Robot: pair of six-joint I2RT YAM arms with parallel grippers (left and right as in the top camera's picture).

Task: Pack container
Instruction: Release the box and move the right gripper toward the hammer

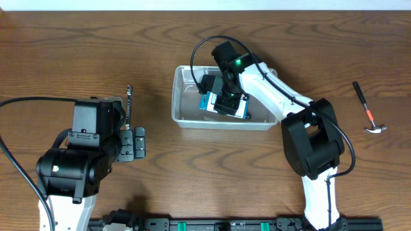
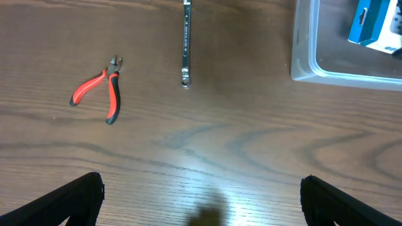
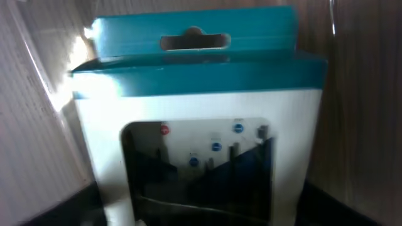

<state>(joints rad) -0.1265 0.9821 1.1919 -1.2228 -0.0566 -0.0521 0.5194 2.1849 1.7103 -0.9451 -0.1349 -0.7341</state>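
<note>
The clear container (image 1: 218, 123) sits at the table's middle; it also shows in the left wrist view (image 2: 303, 50) and the right wrist view (image 3: 38, 94). My right gripper (image 1: 226, 95) reaches down into it and is opening around a small blue-and-white box (image 1: 239, 110), which is tilted inside the bin. The box fills the right wrist view (image 3: 201, 94) between the dark fingers (image 3: 201, 210) and also shows in the left wrist view (image 2: 370, 25). My left gripper (image 1: 135, 142) is open and empty above bare wood (image 2: 201, 207), left of the container.
A silver wrench (image 1: 129, 102) lies left of the container, also in the left wrist view (image 2: 186, 44). Red-handled pliers (image 2: 97, 88) lie further left, hidden under the left arm in the overhead view. A hammer (image 1: 369, 112) lies at the far right.
</note>
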